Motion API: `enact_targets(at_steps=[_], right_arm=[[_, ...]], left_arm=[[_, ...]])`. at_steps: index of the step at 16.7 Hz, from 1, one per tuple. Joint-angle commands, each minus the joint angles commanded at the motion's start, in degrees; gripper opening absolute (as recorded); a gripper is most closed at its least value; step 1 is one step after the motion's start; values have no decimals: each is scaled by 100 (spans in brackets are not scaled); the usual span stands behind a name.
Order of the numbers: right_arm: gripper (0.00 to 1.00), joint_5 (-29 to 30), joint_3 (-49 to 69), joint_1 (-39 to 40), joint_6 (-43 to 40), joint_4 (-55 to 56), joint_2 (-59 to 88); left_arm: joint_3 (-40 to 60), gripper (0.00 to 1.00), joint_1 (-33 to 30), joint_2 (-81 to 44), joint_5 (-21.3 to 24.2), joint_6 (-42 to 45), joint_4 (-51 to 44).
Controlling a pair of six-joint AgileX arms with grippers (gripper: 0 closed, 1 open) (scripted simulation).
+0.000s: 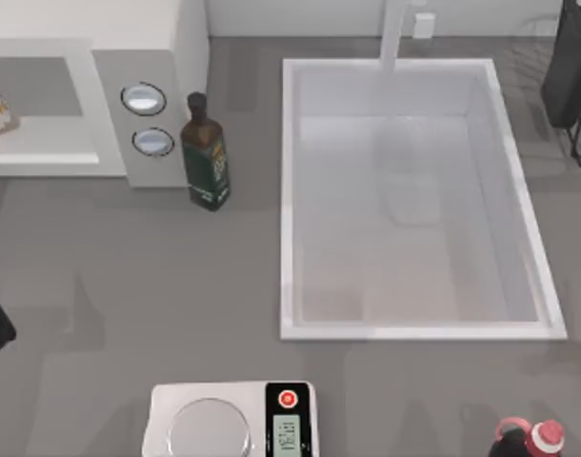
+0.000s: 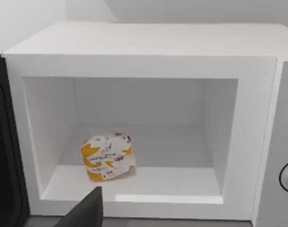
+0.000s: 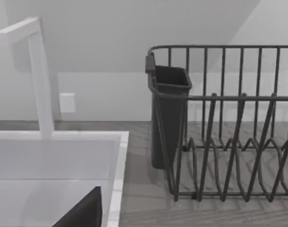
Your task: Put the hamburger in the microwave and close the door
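Hamburger [image 2: 107,156] sits inside microwave [image 2: 144,52], door [image 2: 4,156] open.

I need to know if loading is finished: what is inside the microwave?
The hamburger sits on the floor of the microwave cavity, toward the open door. Nothing else shows inside. The burger's far side and the floor under it are hidden.
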State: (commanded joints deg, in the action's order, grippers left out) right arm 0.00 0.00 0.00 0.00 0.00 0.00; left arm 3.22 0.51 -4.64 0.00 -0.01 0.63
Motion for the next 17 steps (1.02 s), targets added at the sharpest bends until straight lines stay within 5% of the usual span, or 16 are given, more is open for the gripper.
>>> enact_targets(at_steps=[8, 17], right_arm=[[100, 0, 0, 0, 0, 0, 0], [100, 0, 0, 0, 0, 0, 0]], left_arm=[[-322, 100, -51, 464, 0, 2, -63], [-322, 32, -51, 464, 0, 2, -63]])
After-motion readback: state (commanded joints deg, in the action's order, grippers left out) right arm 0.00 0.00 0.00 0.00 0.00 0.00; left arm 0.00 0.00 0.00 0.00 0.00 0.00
